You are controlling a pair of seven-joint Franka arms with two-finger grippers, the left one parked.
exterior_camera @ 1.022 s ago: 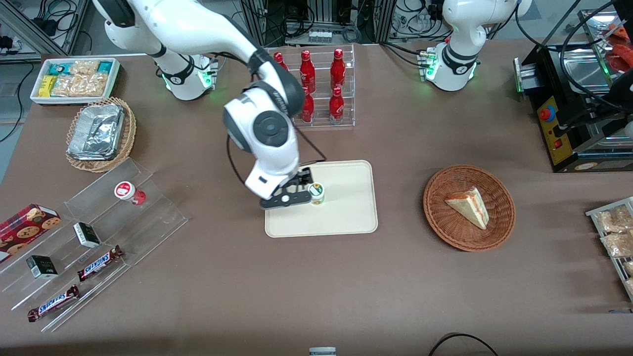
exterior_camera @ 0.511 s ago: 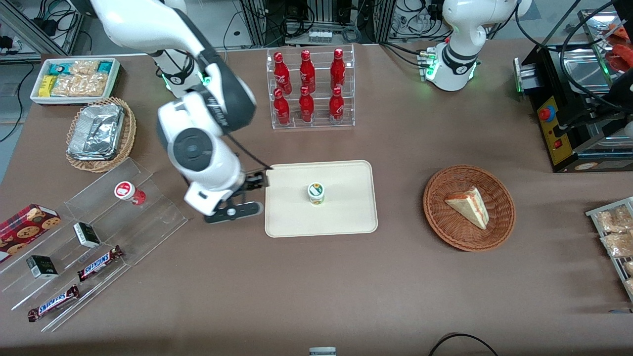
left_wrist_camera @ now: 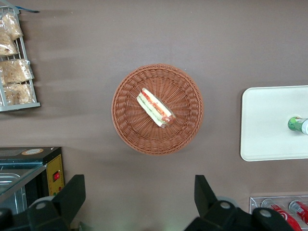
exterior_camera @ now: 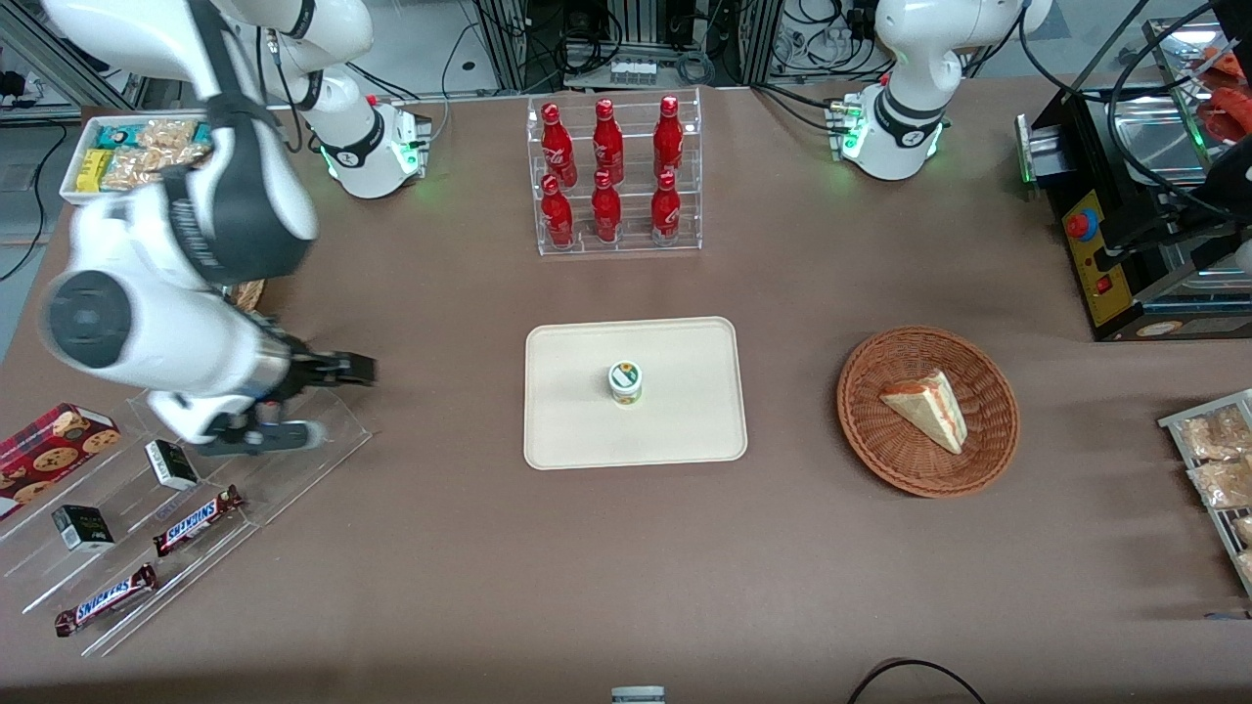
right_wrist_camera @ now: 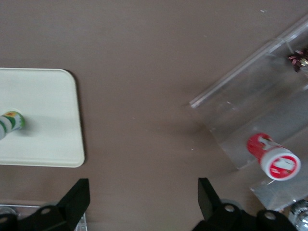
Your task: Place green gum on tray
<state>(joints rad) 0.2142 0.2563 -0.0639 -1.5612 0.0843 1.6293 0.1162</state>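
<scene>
The green gum stands upright on the cream tray, near the tray's middle, with nothing holding it. It also shows in the right wrist view on the tray, and in the left wrist view on the tray. My right gripper is open and empty. It hangs over the clear acrylic stand, well away from the tray toward the working arm's end of the table. In the right wrist view the gripper has its jaws wide apart over bare table.
A red-bodied gum bottle lies on the acrylic stand; the arm hides it in the front view. Snickers bars and small boxes sit on the stand. A rack of red bottles and a wicker basket with a sandwich flank the tray.
The gripper let go of the green gum on the tray and swung away, empty, to the acrylic stand. The gum stayed upright in place.
</scene>
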